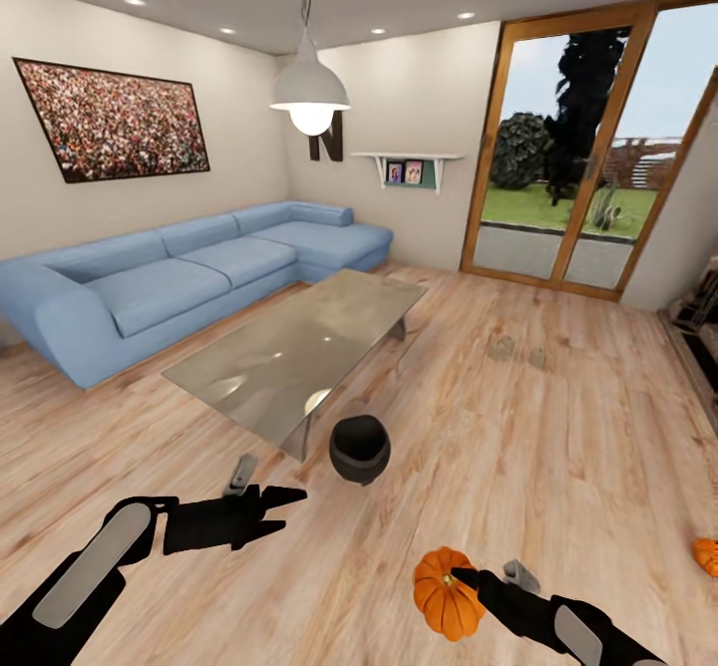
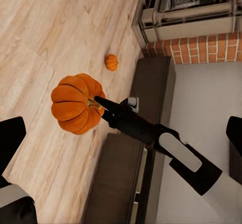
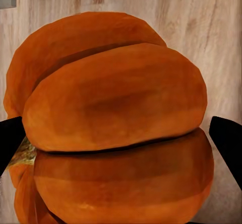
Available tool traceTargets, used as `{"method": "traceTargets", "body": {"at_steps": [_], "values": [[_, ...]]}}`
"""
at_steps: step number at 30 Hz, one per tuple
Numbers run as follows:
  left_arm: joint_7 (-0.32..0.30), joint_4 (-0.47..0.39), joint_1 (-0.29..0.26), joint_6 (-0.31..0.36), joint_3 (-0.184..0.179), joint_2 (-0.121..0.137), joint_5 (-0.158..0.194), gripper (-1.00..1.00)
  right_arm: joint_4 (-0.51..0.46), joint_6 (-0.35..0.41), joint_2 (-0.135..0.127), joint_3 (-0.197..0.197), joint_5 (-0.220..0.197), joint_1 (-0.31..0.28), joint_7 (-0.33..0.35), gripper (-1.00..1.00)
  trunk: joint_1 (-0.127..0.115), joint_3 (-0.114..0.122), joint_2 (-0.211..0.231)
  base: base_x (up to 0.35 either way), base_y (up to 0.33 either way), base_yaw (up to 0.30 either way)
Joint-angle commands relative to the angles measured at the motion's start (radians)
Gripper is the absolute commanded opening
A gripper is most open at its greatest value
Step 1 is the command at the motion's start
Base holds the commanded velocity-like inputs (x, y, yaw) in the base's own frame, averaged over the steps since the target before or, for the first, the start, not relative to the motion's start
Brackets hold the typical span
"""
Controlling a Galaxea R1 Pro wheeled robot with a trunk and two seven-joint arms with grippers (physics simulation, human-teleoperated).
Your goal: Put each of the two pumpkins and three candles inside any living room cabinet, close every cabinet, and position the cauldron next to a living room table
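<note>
Jaws of the right gripper (image 1: 469, 578) are closed around a pumpkin (image 1: 446, 592), held above the wooden floor (image 1: 558, 427). The left gripper (image 1: 284, 511) hangs empty, jaws wide open, near the black cauldron (image 1: 359, 449) beside the glass surface (image 1: 299, 347). A second pumpkin (image 1: 707, 554) lies on the floor further right.

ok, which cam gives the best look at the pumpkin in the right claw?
Left wrist view: the whole pumpkin shows, with the right claw at its stem. The right wrist view is too close, just orange ribs. The head view has it low and partly covered.

Blue sofa (image 1: 189, 277), glass coffee table (image 1: 299, 347), pendant lamp (image 1: 310, 98).
</note>
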Motion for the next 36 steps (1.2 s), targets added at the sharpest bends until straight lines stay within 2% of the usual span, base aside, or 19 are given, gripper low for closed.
{"method": "traceTargets", "body": {"at_steps": [1, 18, 24, 36], "values": [[0.001, -0.001, -0.001, 0.001, -0.001, 0.001, 0.003, 1.00, 0.004, 0.005, -0.001, 0.004, -0.007, -0.001, 0.001, -1.00, 0.000, 0.000, -0.001, 0.000, 0.000, -0.188], [0.001, -0.001, -0.001, 0.001, -0.001, 0.001, 0.003, 1.00, 0.026, 0.005, -0.001, 0.002, -0.011, -0.001, 0.003, -1.00, 0.000, 0.021, -0.001, 0.000, 0.000, -0.200], [0.001, -0.001, -0.001, 0.001, -0.001, 0.001, 0.003, 1.00, 0.027, 0.005, -0.001, 0.002, -0.037, -0.001, 0.003, -1.00, 0.000, 0.027, -0.001, 0.000, 0.000, -0.225], [0.001, 0.000, -0.001, 0.001, -0.001, 0.001, 0.003, 1.00, 0.067, 0.005, 0.001, 0.001, -0.052, -0.001, -0.001, -1.00, 0.000, 0.032, -0.001, 0.000, 0.000, -0.227]]}}
